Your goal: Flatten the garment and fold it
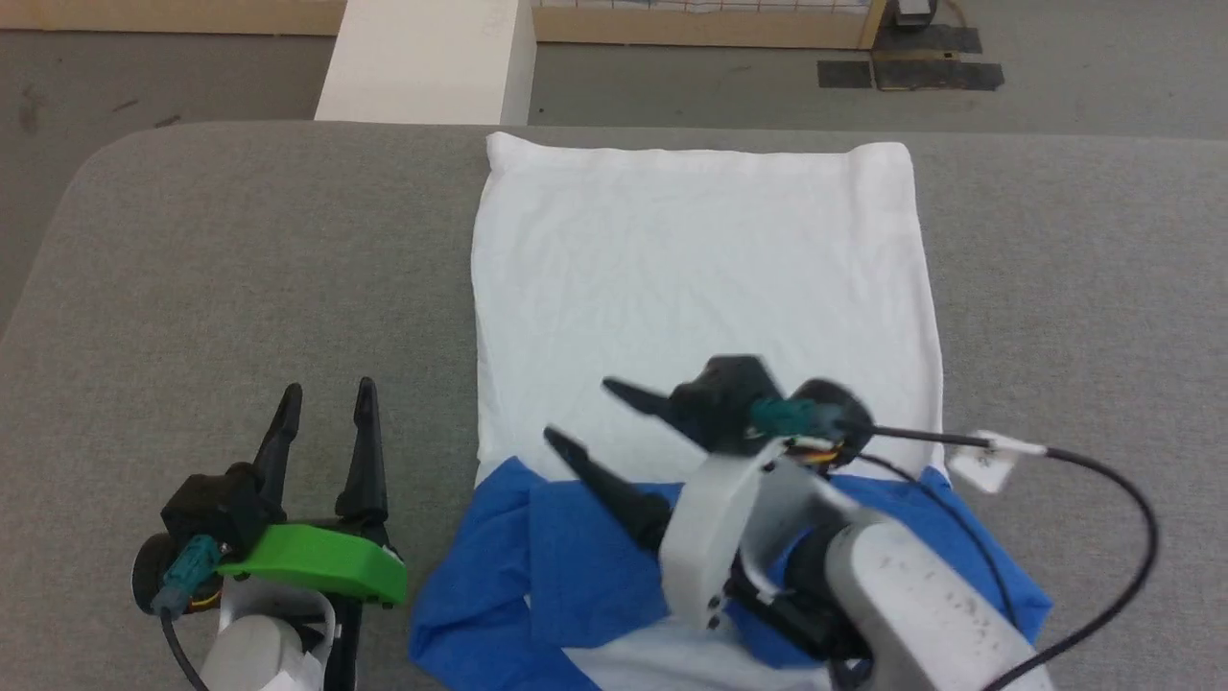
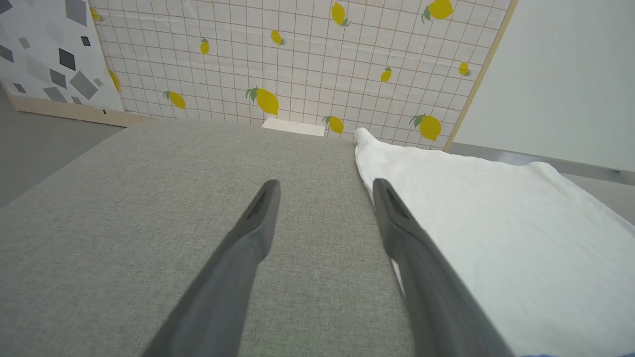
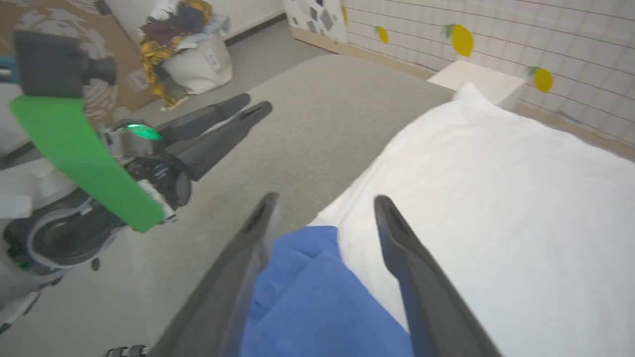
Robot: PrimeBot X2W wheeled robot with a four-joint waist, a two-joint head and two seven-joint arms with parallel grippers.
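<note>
Right end effector (image 1: 578, 409) spread above blue edge of garment (image 1: 700, 269); left end effector (image 1: 327, 386) spread over grey table (image 1: 240, 269).

Left gripper (image 1: 328, 386) moves beside the garment's (image 1: 700, 288) left edge, fingers spread. Right gripper (image 1: 578, 410) hangs over its blue part, jaws apart.

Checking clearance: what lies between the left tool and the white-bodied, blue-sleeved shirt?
Bare grey fabric table surface, in the head view, separates the open left tool from the white-bodied, blue-sleeved shirt.

Wide grey surface (image 1: 240, 269) left of garment (image 1: 700, 259) — left gripper (image 1: 328, 386) moving there.
</note>
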